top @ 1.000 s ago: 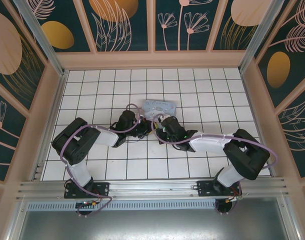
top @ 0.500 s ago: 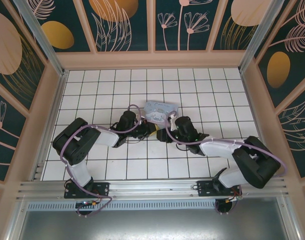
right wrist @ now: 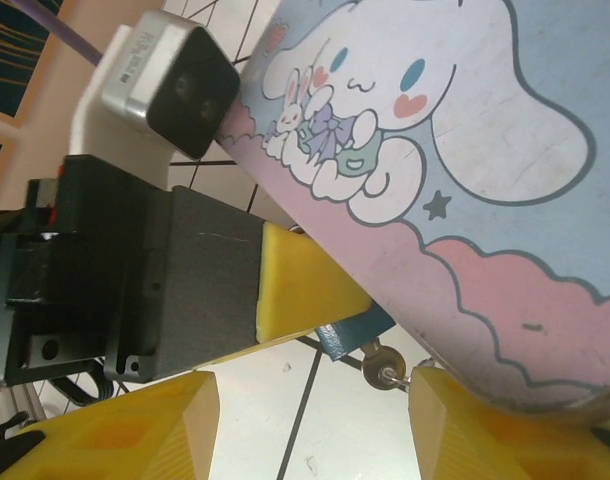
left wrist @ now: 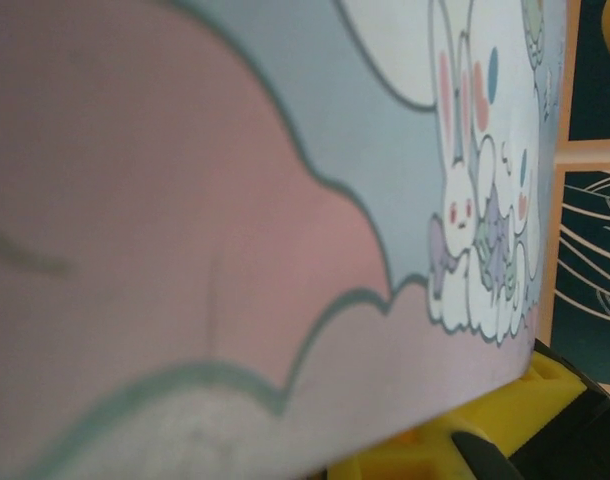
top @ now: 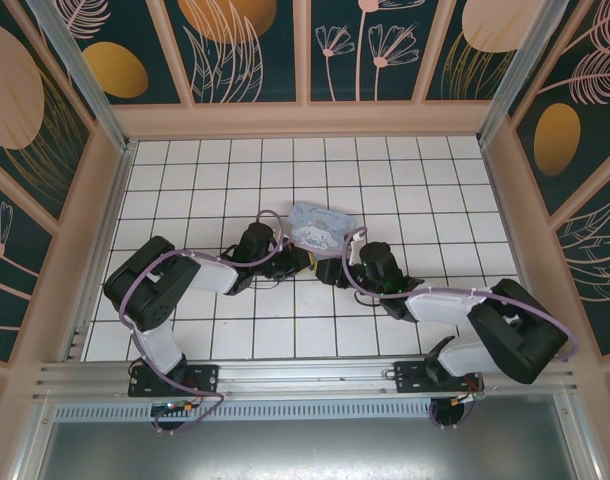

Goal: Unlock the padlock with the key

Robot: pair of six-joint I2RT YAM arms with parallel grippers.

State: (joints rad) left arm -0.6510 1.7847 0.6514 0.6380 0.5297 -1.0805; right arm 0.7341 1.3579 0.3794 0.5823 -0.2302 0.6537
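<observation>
The small dark blue padlock (right wrist: pixel 353 333) is pinched at the tip of my left gripper (top: pixel 299 262), which is shut on it; one of its yellow fingers (right wrist: pixel 303 285) covers most of the lock's body. The silvery key (right wrist: pixel 382 362) sticks out of the padlock's end, with its round head and a small ring showing. My right gripper (right wrist: pixel 300 432) is open, a short way back from the key, which lies between its two yellow fingers and close to the right one. In the top view the right gripper (top: pixel 331 270) faces the left one.
A pastel blue-and-pink cartoon tin box (top: pixel 321 225) lies just behind both grippers, over the padlock, and its lid (left wrist: pixel 235 200) sits very close to the left wrist camera. White tiled floor (top: pixel 385 180) lies all around, bounded by wood-framed patterned walls (top: pixel 305 120) and a metal rail.
My right gripper has opened and let go of the key. The left gripper has held still with the padlock. The tin box has shifted slightly.
</observation>
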